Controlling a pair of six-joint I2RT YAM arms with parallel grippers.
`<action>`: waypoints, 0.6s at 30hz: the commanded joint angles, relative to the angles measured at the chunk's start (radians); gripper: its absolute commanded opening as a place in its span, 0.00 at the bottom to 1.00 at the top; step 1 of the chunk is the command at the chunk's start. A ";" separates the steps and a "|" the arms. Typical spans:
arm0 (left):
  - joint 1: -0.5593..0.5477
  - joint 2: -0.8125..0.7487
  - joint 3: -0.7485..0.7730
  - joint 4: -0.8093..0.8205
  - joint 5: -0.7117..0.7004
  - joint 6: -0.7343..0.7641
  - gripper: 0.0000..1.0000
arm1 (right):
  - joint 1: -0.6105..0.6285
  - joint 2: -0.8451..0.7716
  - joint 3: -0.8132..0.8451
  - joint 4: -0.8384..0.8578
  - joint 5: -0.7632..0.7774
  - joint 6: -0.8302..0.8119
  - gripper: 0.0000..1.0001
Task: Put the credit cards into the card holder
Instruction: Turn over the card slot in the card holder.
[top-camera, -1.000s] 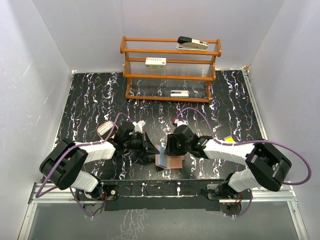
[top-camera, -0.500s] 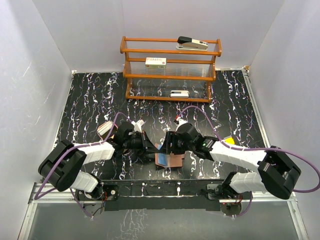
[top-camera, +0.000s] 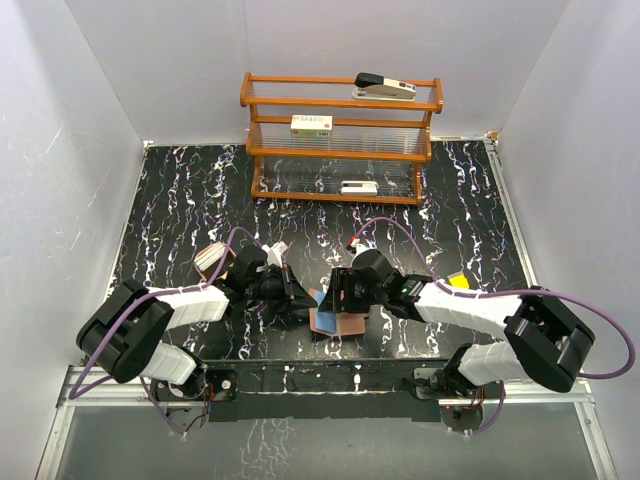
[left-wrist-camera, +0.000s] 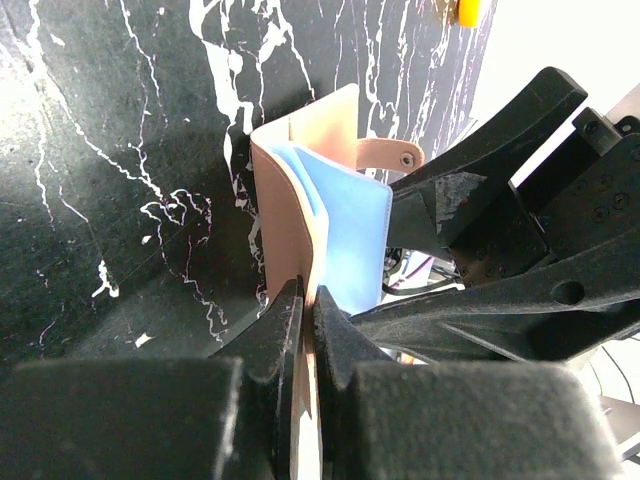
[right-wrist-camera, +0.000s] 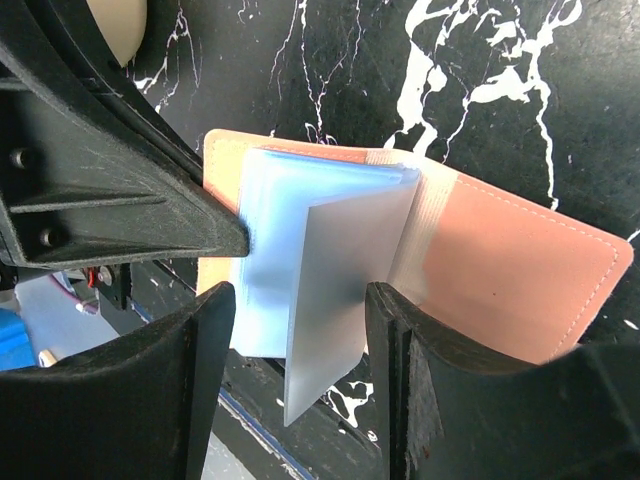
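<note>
Leather card holder (left-wrist-camera: 300, 200) pinched in left claw (left-wrist-camera: 306, 300); right claw (right-wrist-camera: 300, 312) spread

You're looking at a card holder (right-wrist-camera: 520, 270) of matt, peach-brown, leather-like material, fine-grained with a stitched edge. Its pockets (right-wrist-camera: 290, 220) are smooth bluish plastic, glossy and half see-through; the pale grey leaf (right-wrist-camera: 340, 290) in front has a duller sheen. The right gripper (right-wrist-camera: 297, 310) has fingers (right-wrist-camera: 400, 400) of matt black plastic, grainy with fine layer lines, and the left gripper (left-wrist-camera: 307, 305) looks just as rough and dull. Your table (top-camera: 180, 200) is black with white marble veining, faintly glossy. The rack (top-camera: 300, 102) is varnished orange-brown wood with clear ribbed plastic shelves. The arm shells (top-camera: 190, 303) are smooth white plastic
</note>
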 joint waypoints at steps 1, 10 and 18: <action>-0.004 -0.037 -0.008 0.022 0.011 -0.005 0.00 | 0.003 0.007 -0.008 0.075 -0.021 0.012 0.53; -0.004 -0.036 -0.008 0.025 0.011 -0.005 0.00 | 0.003 0.030 -0.016 0.098 -0.042 0.024 0.53; -0.004 -0.024 0.006 0.022 0.015 -0.003 0.00 | 0.006 0.041 -0.017 0.107 -0.037 0.009 0.52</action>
